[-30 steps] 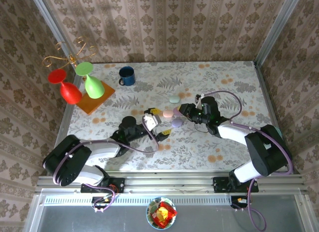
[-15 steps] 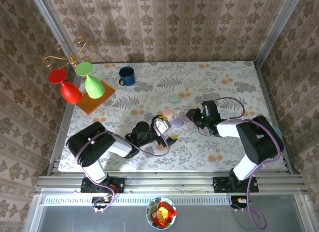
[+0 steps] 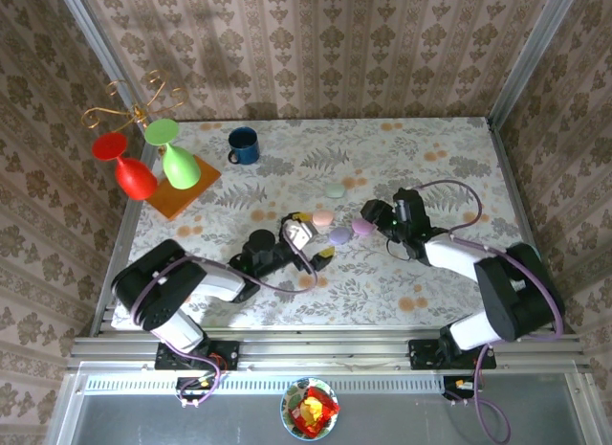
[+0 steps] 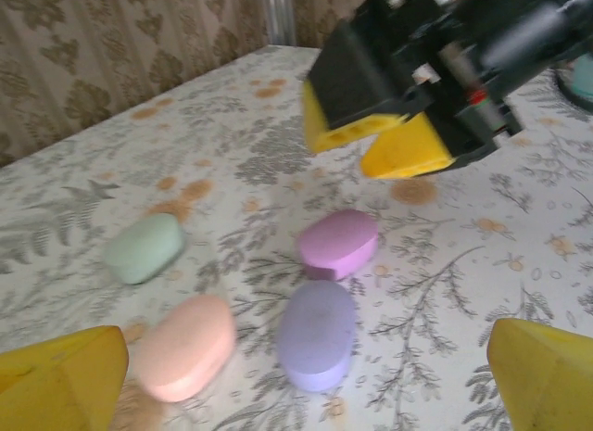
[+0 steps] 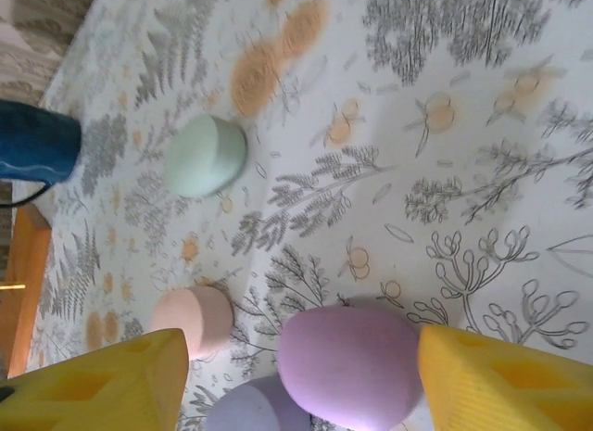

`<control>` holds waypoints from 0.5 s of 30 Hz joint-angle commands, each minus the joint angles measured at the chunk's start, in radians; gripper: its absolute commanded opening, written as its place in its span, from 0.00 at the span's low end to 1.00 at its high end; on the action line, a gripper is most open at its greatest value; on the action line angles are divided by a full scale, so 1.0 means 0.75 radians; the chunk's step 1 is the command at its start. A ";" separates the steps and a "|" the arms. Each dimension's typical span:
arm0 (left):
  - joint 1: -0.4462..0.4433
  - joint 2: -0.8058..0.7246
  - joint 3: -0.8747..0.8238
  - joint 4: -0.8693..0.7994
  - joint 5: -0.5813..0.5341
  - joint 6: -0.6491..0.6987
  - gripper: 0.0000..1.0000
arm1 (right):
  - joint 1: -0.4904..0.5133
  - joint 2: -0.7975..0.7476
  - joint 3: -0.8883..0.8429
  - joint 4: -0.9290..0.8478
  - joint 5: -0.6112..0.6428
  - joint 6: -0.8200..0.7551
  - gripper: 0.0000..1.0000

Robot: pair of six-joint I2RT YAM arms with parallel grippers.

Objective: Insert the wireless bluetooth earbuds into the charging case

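Charging case (image 5: 347, 366), a smooth matte purple pebble, lies on the floral tabletop (image 5: 482, 125) in front of the spread yellow fingers of the right gripper (image 5: 301, 357). A lavender case (image 4: 317, 343), a peach case (image 4: 185, 346) and a mint case (image 4: 144, 247), equally rounded, lie ahead of the left gripper (image 4: 304, 357), whose jaws are spread wide.

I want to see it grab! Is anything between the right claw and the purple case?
Nothing visible is. The purple case sits in front of the open yellow fingers of the right claw. The lavender case lies close beside it, not in between.
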 commanded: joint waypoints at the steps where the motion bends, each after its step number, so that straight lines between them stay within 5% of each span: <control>1: 0.077 -0.138 -0.027 -0.149 0.092 0.031 1.00 | -0.003 -0.166 -0.028 -0.113 0.157 -0.169 0.70; 10: 0.284 -0.696 -0.027 -0.801 -0.018 0.168 1.00 | -0.006 -0.596 -0.046 -0.307 0.535 -0.677 0.85; 15: 0.540 -0.872 -0.095 -0.863 -0.107 0.129 1.00 | -0.021 -0.646 -0.123 -0.198 0.721 -0.929 0.91</control>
